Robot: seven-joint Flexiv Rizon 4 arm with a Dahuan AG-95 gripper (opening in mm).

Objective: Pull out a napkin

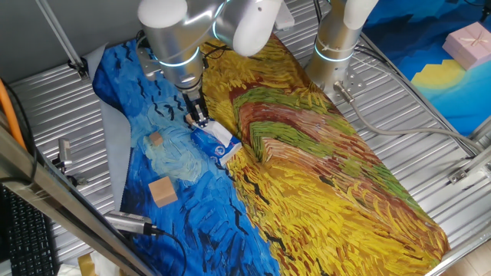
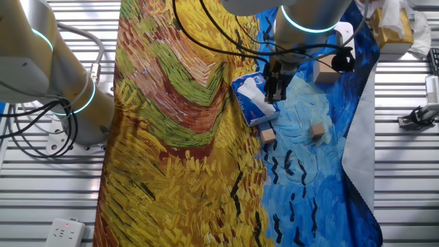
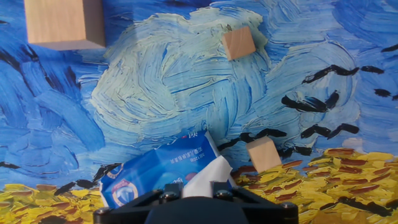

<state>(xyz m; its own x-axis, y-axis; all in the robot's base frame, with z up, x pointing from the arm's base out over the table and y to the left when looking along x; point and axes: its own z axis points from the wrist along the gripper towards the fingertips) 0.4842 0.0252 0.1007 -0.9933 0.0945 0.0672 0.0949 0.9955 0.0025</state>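
The blue-and-white tissue packet (image 3: 158,171) lies on the painted cloth, also in one fixed view (image 1: 217,143) and the other fixed view (image 2: 248,101). A white napkin (image 3: 210,171) sticks up out of the packet's top opening. My gripper (image 3: 196,185) is right over the packet's end, with its fingers above the napkin's edge. In one fixed view my gripper (image 1: 199,113) points down at the packet's far end. In the other fixed view my gripper (image 2: 273,91) stands over the packet's right side. Most of the napkin is hidden inside the packet.
Three tan wooden cubes lie on the blue part of the cloth: a large one (image 3: 64,22), a small one (image 3: 239,42) and another (image 3: 263,154) close beside the packet. A second robot base (image 1: 336,46) stands at the cloth's edge. A pink box (image 1: 469,42) sits far right.
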